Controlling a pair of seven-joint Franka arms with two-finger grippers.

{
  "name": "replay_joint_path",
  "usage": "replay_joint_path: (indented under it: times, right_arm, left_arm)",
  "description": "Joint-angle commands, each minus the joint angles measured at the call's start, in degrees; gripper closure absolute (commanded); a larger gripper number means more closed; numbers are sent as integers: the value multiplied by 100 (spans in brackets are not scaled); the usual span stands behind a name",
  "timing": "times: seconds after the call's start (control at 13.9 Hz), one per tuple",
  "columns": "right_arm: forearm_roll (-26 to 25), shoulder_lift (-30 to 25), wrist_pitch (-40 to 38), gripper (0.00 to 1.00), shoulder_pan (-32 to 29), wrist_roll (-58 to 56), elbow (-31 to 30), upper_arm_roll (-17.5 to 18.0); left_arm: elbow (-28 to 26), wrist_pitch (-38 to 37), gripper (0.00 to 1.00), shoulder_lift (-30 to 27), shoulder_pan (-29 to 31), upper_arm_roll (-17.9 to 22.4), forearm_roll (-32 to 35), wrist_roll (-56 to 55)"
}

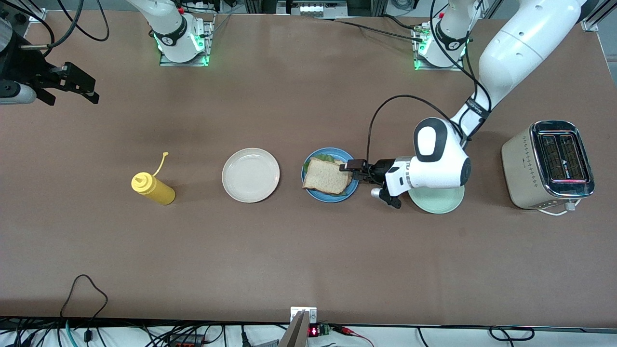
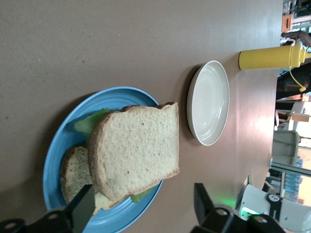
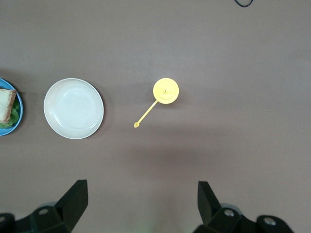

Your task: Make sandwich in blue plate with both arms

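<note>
The blue plate [image 1: 313, 191] holds the sandwich. A top bread slice [image 1: 327, 176] lies on green lettuce [image 1: 328, 157] and a lower slice. My left gripper [image 1: 353, 171] is open and empty, raised above the plate's rim on the side toward the left arm's end. In the left wrist view the top slice [image 2: 133, 148] sits askew over the lower slice [image 2: 75, 170] and lettuce [image 2: 90, 121] on the plate [image 2: 56, 145], with my open gripper [image 2: 143, 206] above the rim. My right gripper [image 1: 89, 89] waits open and empty, high over the right arm's end; it shows in its own view [image 3: 141, 196].
A beige-white plate [image 1: 250, 174] sits beside the blue plate, and a yellow squeeze bottle [image 1: 153, 188] stands toward the right arm's end. A mint-green plate [image 1: 441, 202] lies partly under my left wrist. A toaster [image 1: 547, 164] stands at the left arm's end.
</note>
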Motion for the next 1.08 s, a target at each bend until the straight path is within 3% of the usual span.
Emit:
replay_joint_path:
  times: [0.0, 0.43, 0.72, 1.0]
  right_arm:
    - [-12, 128, -23, 0, 72, 21, 281, -56]
    - [-29, 137, -23, 0, 46, 3, 352, -65]
    - [-64, 172, -66, 0, 2, 73, 396, -83]
    - [-73, 172, -40, 0, 2, 73, 396, -100]
  left_arm:
    - [-73, -425, 0, -455, -35, 276, 563, 7]
    - [796, -2540, 0, -843, 62, 637, 3119, -843]
    - [2041, -4385, 0, -922, 106, 638, 4544, -1556]
    - [2993, -5373, 0, -1184, 106, 638, 5495, -1540]
